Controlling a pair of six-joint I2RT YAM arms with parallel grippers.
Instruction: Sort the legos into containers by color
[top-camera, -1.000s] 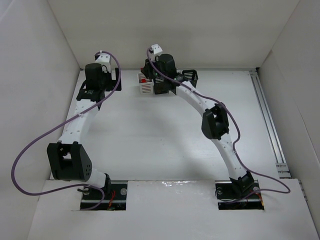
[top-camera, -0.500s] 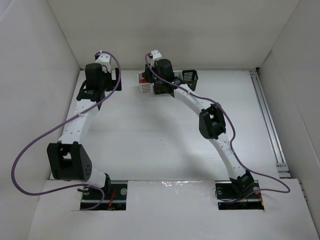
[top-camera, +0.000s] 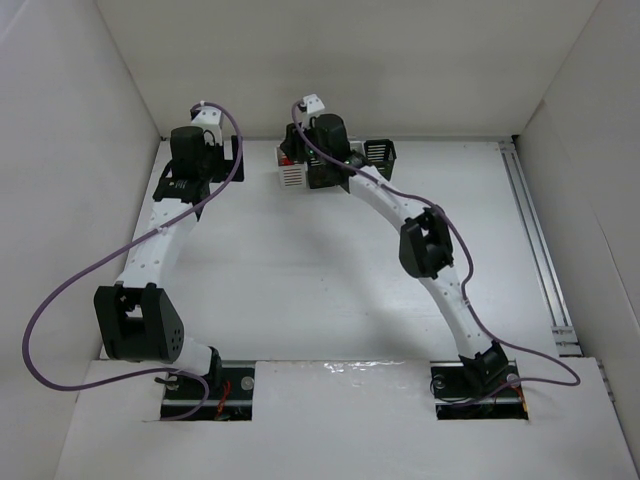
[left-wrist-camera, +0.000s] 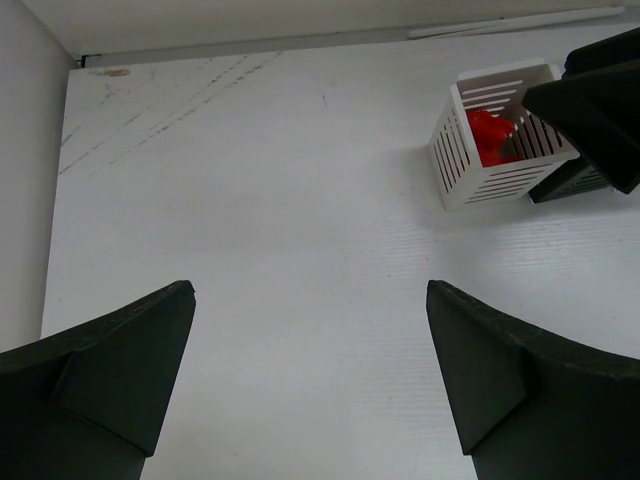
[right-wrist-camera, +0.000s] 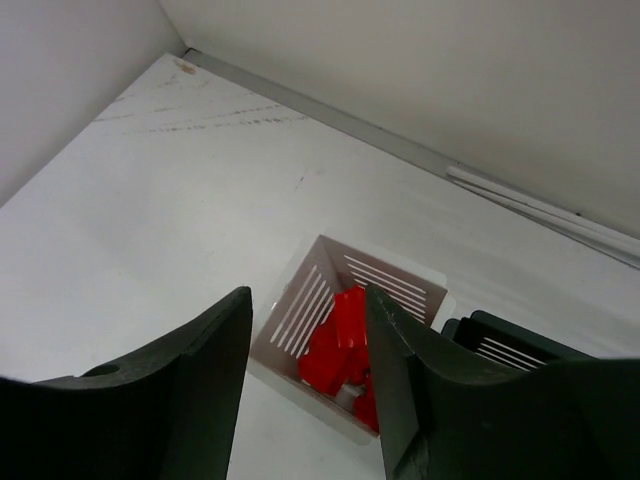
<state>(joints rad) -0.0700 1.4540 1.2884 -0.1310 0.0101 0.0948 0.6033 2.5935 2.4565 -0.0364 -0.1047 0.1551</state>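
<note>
A white slatted bin holds several red legos; it also shows in the left wrist view with the red legos inside, and in the top view. My right gripper hangs open right above this bin, nothing between its fingers; in the top view it covers the back part of the bin. My left gripper is open and empty over bare table, left of the bin. No loose legos show on the table.
A black slatted bin stands right of the white one. Another black bin shows behind the right arm. The back wall and left wall are close. A metal rail runs along the right side.
My right gripper has shifted slightly left over the white bin and hides more of the red legos. The left arm has not moved.
</note>
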